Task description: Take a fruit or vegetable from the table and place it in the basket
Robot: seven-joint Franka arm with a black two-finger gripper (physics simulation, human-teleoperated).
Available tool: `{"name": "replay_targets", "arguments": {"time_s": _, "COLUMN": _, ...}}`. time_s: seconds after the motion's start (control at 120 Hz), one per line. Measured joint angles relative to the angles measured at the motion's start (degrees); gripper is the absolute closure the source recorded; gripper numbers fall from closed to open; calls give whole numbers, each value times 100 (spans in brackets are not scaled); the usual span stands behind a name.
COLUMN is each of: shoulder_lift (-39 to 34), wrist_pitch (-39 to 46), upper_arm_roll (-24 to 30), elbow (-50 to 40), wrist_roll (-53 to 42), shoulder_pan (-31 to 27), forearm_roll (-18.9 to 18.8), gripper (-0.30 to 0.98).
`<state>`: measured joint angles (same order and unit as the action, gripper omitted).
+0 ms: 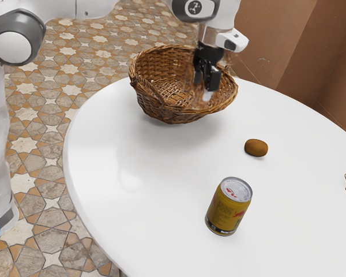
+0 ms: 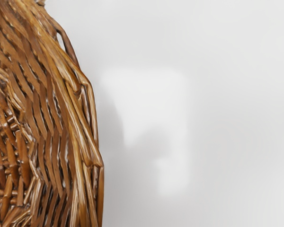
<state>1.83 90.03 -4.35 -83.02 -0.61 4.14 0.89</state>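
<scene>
In the exterior view, looks woven and rough on the wicker basket [image 1: 173, 112] at twelve o'clock, with a slight gloss along the strands. Shines smooth and white across the table [image 1: 104, 161]. Gleams like metal on the can [image 1: 228, 208] at five o'clock; appears nearly matt on the brown fruit [image 1: 256, 148] at three. Looks like smooth plastic on the arm [image 1: 12, 47] at ten, dull tile on the floor [image 1: 24, 138] at nine.
</scene>
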Motion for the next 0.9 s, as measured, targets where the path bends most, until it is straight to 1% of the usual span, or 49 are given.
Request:
{"name": "replay_targets", "arguments": {"time_s": 0.083, "shoulder_lift": 74, "wrist_pitch": 55, "upper_arm_roll": -169, "elbow": 286, "wrist_roll": -75, "shoulder_pan": 75, "forearm_roll": 65, "gripper": 0}}
{"name": "replay_targets", "arguments": {"time_s": 0.2, "shoulder_lift": 87, "wrist_pitch": 91, "upper_arm_roll": -308, "elbow": 354, "wrist_roll": -167, "shoulder_pan": -59, "forearm_roll": 114, "gripper": 0}}
{"name": "replay_targets", "arguments": {"time_s": 0.267, "shoulder_lift": 154, "wrist_pitch": 102, "upper_arm_roll": -353, "elbow": 580, "wrist_roll": -211, "shoulder_pan": -189, "forearm_roll": 109, "gripper": 0}}
{"name": "replay_targets", "arguments": {"time_s": 0.317, "shoulder_lift": 447, "wrist_pitch": 111, "upper_arm_roll": -358, "elbow": 948, "wrist_roll": -242, "shoulder_pan": -255, "forearm_roll": 107, "gripper": 0}}
{"name": "replay_targets", "arguments": {"time_s": 0.375, "shoulder_lift": 769, "wrist_pitch": 163, "upper_arm_roll": -358, "elbow": 1230, "wrist_roll": -277, "shoulder_pan": -150, "forearm_roll": 106, "gripper": 0}}
{"name": "replay_targets", "arguments": {"time_s": 0.467, "shoulder_lift": 1139, "wrist_pitch": 406, "upper_arm_roll": -263, "elbow": 1367, "wrist_roll": -324, "shoulder_pan": -40, "forearm_roll": 105, "gripper": 0}}
{"name": "replay_targets", "arguments": {"time_s": 0.642, "shoulder_lift": 1820, "wrist_pitch": 847, "upper_arm_roll": -252, "elbow": 1686, "wrist_roll": -396, "shoulder_pan": -35, "forearm_roll": 100, "gripper": 0}}
{"name": "replay_targets", "arguments": {"time_s": 0.675, "shoulder_lift": 2073, "wrist_pitch": 883, "upper_arm_roll": -262, "elbow": 1962, "wrist_roll": -408, "shoulder_pan": -41, "forearm_roll": 97, "gripper": 0}}
{"name": "replay_targets", "arguments": {"time_s": 0.742, "shoulder_lift": 2751, "wrist_pitch": 877, "upper_arm_roll": -272, "elbow": 2785, "wrist_roll": -430, "shoulder_pan": -57, "forearm_roll": 95, "gripper": 0}}
{"name": "replay_targets", "arguments": {"time_s": 0.825, "shoulder_lift": 3655, "wrist_pitch": 652, "upper_arm_roll": -282, "elbow": 4092, "wrist_roll": -453, "shoulder_pan": -96, "forearm_roll": 95, "gripper": 0}}
{"name": "replay_targets", "arguments": {"time_s": 0.9, "shoulder_lift": 4204, "wrist_pitch": 471, "upper_arm_roll": -286, "elbow": 4681, "wrist_roll": -472, "shoulder_pan": -128, "forearm_roll": 99, "gripper": 0}}
